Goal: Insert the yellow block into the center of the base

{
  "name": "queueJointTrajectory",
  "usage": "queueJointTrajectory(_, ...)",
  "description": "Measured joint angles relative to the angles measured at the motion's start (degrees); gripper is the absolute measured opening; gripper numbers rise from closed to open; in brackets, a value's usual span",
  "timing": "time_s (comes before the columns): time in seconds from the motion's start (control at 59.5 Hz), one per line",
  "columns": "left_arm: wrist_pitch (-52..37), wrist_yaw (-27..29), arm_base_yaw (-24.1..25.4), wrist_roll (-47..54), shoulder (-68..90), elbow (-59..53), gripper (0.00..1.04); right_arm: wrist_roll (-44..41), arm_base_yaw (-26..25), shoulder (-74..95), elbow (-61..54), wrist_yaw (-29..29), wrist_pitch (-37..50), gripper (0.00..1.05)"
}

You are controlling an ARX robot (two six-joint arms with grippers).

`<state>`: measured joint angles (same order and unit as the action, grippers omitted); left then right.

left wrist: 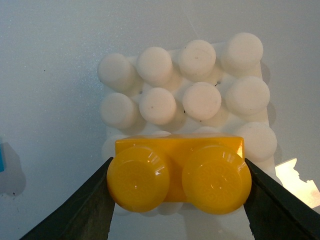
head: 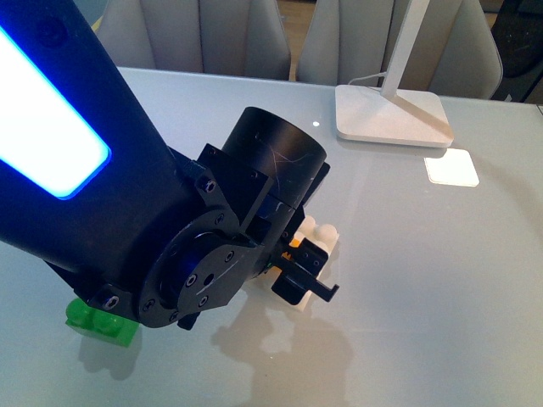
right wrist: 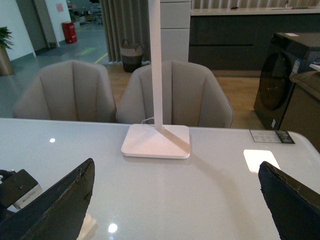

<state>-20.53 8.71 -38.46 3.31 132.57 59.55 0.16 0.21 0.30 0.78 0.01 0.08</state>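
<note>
The block [left wrist: 177, 180] sits in the lower middle of the left wrist frame, studs toward the camera, clamped by its two short ends between the fingers of my left pincer [left wrist: 177, 170]. So the pick-up is done, and so is most of the carry. The base [left wrist: 202, 100] lies right behind the block and fills the upper middle of that frame. The block covers most of the base's lower two rows of studs, while the rows above them are bare.

I judge that the block is over the base's edge and not yet over its centre. I cannot tell whether it touches the studs or hangs just above them. What is left, as I read it, is to shift the block onto the middle studs, square it to the grid, press it home and let go.

In the front view my left arm hides nearly all of this. Only a sliver of yellow and a few white studs peep out at mid-frame. A green brick [head: 102, 320] lies at lower left on the worktop [head: 441, 280], and a lamp foot [head: 390, 114] stands at upper right. My right pincer [right wrist: 175, 210] is wide apart and empty, facing the lamp.
</note>
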Motion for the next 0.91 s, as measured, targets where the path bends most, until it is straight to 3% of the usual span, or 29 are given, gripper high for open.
queueJointTrajectory(0.907, 0.44, -2.73, -0.79, -2.56, 0.33, 1.51, 0.63, 0.0, 0.0, 0.0, 0.0, 0.0, 0.0, 0.96)
